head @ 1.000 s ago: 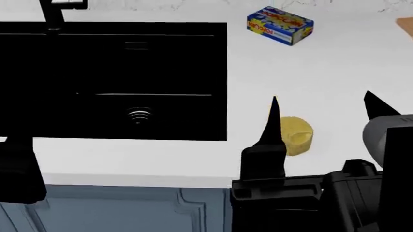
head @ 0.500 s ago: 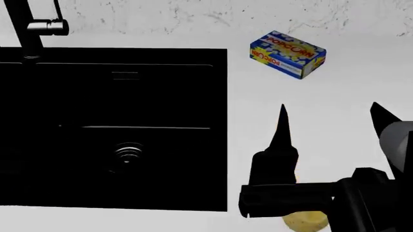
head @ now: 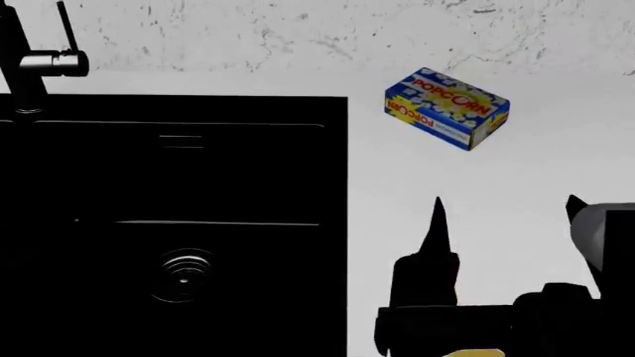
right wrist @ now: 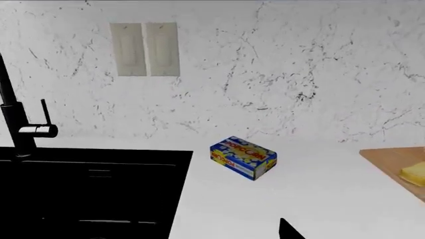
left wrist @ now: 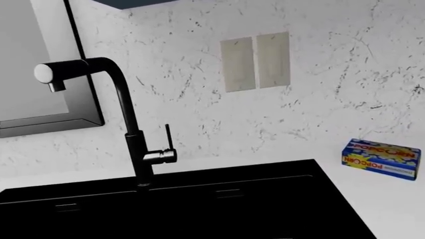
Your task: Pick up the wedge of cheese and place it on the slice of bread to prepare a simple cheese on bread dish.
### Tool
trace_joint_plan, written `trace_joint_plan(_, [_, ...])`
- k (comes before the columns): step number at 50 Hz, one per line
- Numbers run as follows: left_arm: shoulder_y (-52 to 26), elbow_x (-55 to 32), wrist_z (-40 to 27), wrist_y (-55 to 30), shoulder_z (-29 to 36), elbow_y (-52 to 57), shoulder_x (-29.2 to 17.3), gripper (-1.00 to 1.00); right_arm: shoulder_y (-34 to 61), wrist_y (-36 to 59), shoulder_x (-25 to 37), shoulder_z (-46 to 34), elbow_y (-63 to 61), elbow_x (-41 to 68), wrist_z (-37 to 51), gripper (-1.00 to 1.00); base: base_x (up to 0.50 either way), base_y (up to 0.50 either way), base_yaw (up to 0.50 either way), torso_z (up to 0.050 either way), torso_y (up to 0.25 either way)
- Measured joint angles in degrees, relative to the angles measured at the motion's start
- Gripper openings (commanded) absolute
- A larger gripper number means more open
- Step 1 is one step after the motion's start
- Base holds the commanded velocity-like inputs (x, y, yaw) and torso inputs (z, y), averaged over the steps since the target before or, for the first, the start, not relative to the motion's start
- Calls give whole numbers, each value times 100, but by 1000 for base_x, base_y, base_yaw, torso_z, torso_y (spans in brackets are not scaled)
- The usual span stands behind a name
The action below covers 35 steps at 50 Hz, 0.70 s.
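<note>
- While your right gripper (head: pixel 506 216) stands with jaws spread wide and empty, the wedge of cheese (head: pixel 476 352) sits beneath its wrist, a pale-yellow sliver at the head view's bottom edge.
- Closing blind here risks missing or nudging it across the counter (head: pixel 555 171).
- The slice of bread (right wrist: pixel 414 173) waits on the cutting board (right wrist: pixel 391 162).
- Your left gripper is out of view.

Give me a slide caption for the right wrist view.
Marble-walled counter: popcorn box beside black sink, cutting board at the edge.
</note>
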Motion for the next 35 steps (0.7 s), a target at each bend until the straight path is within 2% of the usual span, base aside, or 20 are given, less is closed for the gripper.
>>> trace_joint_plan(19, [-130, 25, 28, 81, 194, -19, -34, 100, 379, 239, 1261, -172, -156, 2222, 436, 100, 0, 0, 0, 0, 0])
trace_joint_plan(35, [-173, 73, 57, 154, 322, -19, -71, 100, 285, 162, 2099, 238, -420, 3148, 280, 100, 0, 0, 0, 0, 0])
